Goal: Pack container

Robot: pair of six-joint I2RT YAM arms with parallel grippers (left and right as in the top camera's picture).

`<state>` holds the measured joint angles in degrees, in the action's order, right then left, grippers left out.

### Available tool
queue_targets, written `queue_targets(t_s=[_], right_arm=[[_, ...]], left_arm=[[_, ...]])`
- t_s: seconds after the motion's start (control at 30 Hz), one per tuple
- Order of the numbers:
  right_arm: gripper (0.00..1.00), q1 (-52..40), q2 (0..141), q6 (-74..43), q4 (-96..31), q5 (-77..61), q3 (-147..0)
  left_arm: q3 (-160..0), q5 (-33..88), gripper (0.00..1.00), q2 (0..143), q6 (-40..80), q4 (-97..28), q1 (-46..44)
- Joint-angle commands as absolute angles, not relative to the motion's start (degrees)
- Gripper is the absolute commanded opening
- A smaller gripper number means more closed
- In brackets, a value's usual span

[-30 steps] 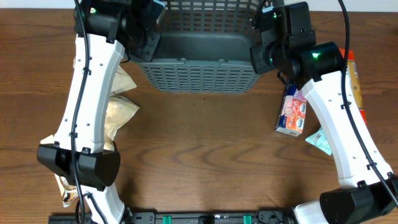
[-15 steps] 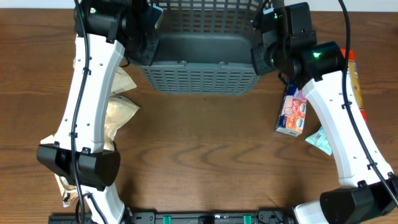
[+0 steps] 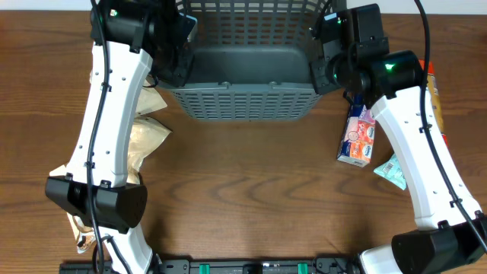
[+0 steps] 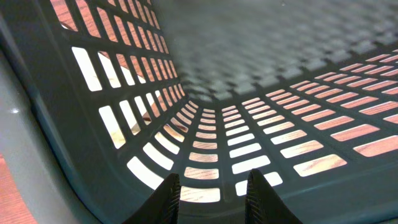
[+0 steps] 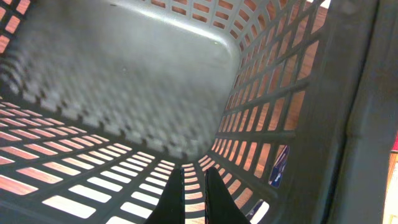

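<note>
The container [image 3: 243, 99], a large dark grey lattice basket, stands upright at the back of the table, its slotted near wall facing the front. My left gripper [image 3: 179, 67] is at its left corner. In the left wrist view the left gripper [image 4: 211, 186] has its jaws a little apart, astride the dark band of the container's wall [image 4: 280, 149], shut on it. My right gripper [image 3: 319, 67] is at the right corner. In the right wrist view the right gripper [image 5: 194, 180] is shut, its tips inside the container [image 5: 124, 74], with nothing showing between them.
Tan pouches [image 3: 146, 135] lie to the left beside the left arm. A pink and white carton [image 3: 358, 137] and a teal packet [image 3: 390, 171] lie to the right, with an orange pack [image 3: 434, 91] at the right edge. A crumpled bag [image 3: 80, 228] lies at the front left.
The container has shifted a little toward the front with both grippers at its corners. Neither gripper's jaws have changed.
</note>
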<state>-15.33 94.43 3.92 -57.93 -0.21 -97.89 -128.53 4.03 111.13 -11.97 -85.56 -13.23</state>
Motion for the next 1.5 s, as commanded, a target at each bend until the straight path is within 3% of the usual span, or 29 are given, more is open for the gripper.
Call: queue_targets(t_s=[0.0, 1.47], right_arm=[[0.01, -14.9, 94.8, 3.0, -59.1, 0.0, -98.9], [0.01, -14.9, 94.8, 0.7, -65.2, 0.2, -98.9]], left_arm=[[-128.4, 3.4, 0.24, 111.2, -11.2, -86.4, -13.1], [-128.4, 3.4, 0.24, 111.2, -9.1, -91.1, -13.1]])
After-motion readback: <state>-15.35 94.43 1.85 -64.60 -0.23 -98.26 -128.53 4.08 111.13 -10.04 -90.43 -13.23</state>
